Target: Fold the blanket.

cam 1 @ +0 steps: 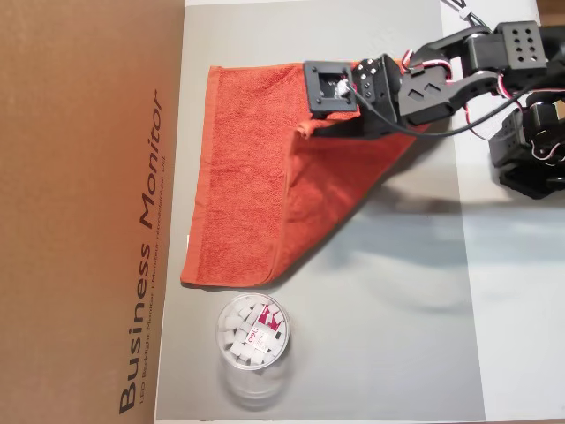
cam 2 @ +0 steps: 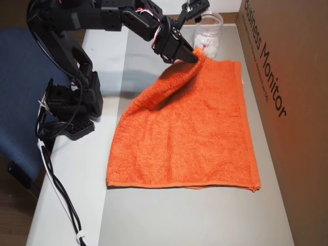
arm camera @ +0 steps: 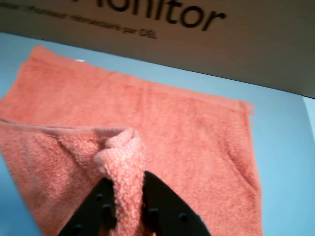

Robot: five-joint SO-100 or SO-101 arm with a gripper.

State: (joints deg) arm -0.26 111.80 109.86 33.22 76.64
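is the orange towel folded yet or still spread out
Partly folded. The black gripper pinches one corner of the orange-red terry-cloth towel, lifting it over the rest, which lies flat on the grey mat.

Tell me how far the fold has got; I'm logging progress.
Done: the fingers have pinched one corner of the blanket. In hand: that corner is lifted and partly carried over the flat part. Left: laying it down on the far edge by the cardboard box and releasing.

Clear plastic tub (cam 1: 252, 334) of white pieces on grey mat (cam 1: 388, 336); cardboard box (cam 1: 84, 203) alongside
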